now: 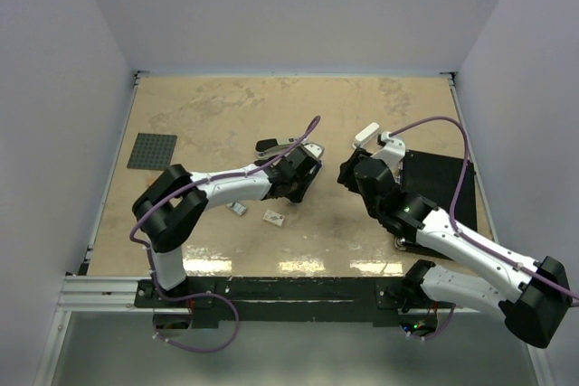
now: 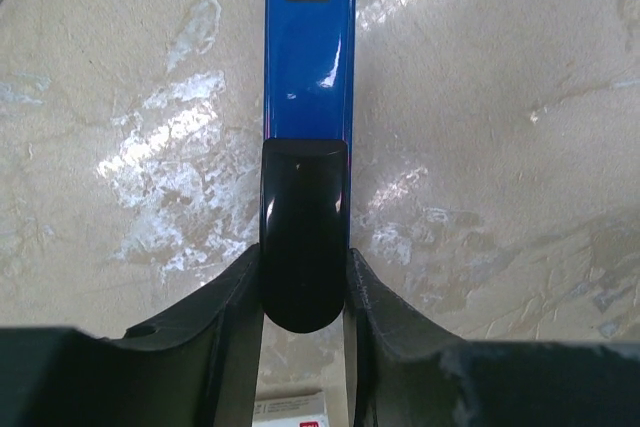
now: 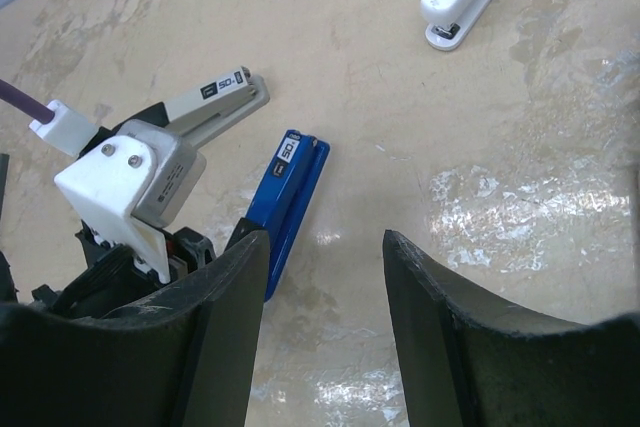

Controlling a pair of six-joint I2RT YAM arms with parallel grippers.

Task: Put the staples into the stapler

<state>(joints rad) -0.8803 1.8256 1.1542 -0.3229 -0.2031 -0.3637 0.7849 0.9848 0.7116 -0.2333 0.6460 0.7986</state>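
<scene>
A blue stapler [image 2: 305, 57] with a black rear end lies on the tabletop. My left gripper [image 2: 303, 259] is shut on that black end, one finger pressed against each side. In the right wrist view the same blue stapler [image 3: 290, 192] runs out from under the left gripper. The staples box [image 1: 273, 217], small and whitish with a red mark, lies on the near side of the left gripper, and its edge shows between the fingers [image 2: 290, 412]. A small grey tray piece [image 1: 238, 209] sits to its left. My right gripper [image 3: 325, 244] hangs open above bare table just right of the blue stapler, holding nothing.
A white stapler [image 1: 366, 133] lies beyond the right gripper. A grey stapler [image 3: 225, 97] sits beside the left gripper. A dark baseplate [image 1: 152, 151] is at the far left, and a black mat [image 1: 443, 183] lies under the right arm.
</scene>
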